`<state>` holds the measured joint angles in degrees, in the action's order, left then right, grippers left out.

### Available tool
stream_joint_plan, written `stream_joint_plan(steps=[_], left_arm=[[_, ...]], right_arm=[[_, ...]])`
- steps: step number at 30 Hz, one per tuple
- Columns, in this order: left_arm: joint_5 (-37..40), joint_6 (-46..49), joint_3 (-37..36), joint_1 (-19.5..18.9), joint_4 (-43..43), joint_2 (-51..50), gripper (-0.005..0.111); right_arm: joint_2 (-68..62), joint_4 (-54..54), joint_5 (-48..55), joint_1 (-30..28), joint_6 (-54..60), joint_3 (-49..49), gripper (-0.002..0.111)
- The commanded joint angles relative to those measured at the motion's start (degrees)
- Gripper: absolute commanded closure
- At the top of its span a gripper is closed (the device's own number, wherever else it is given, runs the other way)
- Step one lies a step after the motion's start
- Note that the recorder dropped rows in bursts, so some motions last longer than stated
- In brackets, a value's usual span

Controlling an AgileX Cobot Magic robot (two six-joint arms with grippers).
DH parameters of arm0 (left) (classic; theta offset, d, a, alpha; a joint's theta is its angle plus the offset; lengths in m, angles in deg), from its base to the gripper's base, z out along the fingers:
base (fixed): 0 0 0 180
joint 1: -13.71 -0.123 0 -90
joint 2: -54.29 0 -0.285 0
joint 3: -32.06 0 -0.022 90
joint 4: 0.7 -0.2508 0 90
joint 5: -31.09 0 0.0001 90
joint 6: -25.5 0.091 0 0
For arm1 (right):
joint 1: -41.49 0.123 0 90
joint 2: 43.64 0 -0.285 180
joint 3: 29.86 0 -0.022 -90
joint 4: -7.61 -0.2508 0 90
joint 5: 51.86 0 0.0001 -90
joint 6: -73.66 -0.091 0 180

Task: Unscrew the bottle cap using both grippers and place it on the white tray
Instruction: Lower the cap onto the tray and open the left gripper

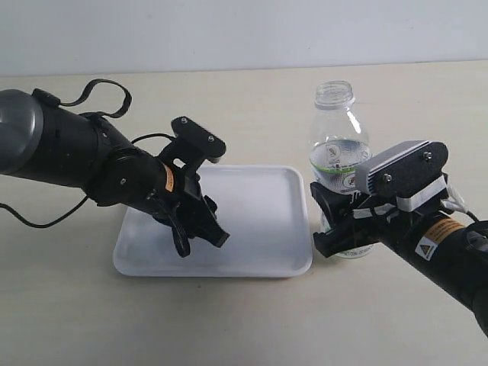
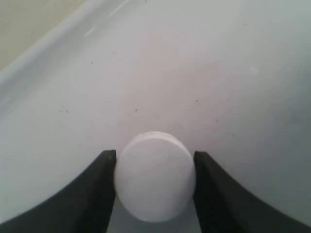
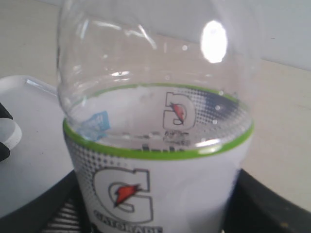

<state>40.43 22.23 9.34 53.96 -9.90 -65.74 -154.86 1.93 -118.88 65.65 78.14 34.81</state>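
The bottle cap (image 2: 155, 177), a small white disc, sits between the two black fingers of my left gripper (image 2: 155, 180), which touch its sides just above the white tray (image 2: 194, 73). In the exterior view my left gripper (image 1: 202, 239) hangs low over the left part of the white tray (image 1: 267, 229) and hides the cap. The bottle (image 1: 339, 164) stands upright just right of the tray, its threaded neck bare. My right gripper (image 1: 343, 238) is shut on its labelled lower body. In the right wrist view the bottle (image 3: 155, 184) fills the space between the fingers of my right gripper (image 3: 155, 208).
The tray and bottle rest on a pale beige table (image 1: 252, 320). A light wall (image 1: 229, 30) bounds the far side. The left arm's black cables (image 1: 99, 95) loop above it. The tray's right rim lies close to the bottle and right gripper.
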Motion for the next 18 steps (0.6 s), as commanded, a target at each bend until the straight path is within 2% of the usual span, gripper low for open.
stream_joint_plan(steps=[1,8,11,14,18], left_arm=[[3.7,0.2,-0.4,-0.3,0.0,0.5,0.100],[4.6,-0.2,-0.4,-0.3,0.0,2.4,0.065],[4.6,-0.2,-0.4,-0.3,0.0,2.4,0.054],[4.8,-0.2,-0.4,-0.3,0.0,2.4,0.048],[4.8,-0.8,-0.4,-0.3,0.0,2.4,0.046]], right_arm=[[0.1,0.6,-2.9,0.2,0.4,-0.6,0.108],[0.1,0.4,-2.9,0.2,0.5,-0.6,0.108],[0.1,0.3,-2.9,0.2,0.5,-0.6,0.108],[0.1,0.3,-2.9,0.2,0.5,-0.6,0.108],[0.1,0.3,-2.9,0.2,0.5,-0.6,0.108]])
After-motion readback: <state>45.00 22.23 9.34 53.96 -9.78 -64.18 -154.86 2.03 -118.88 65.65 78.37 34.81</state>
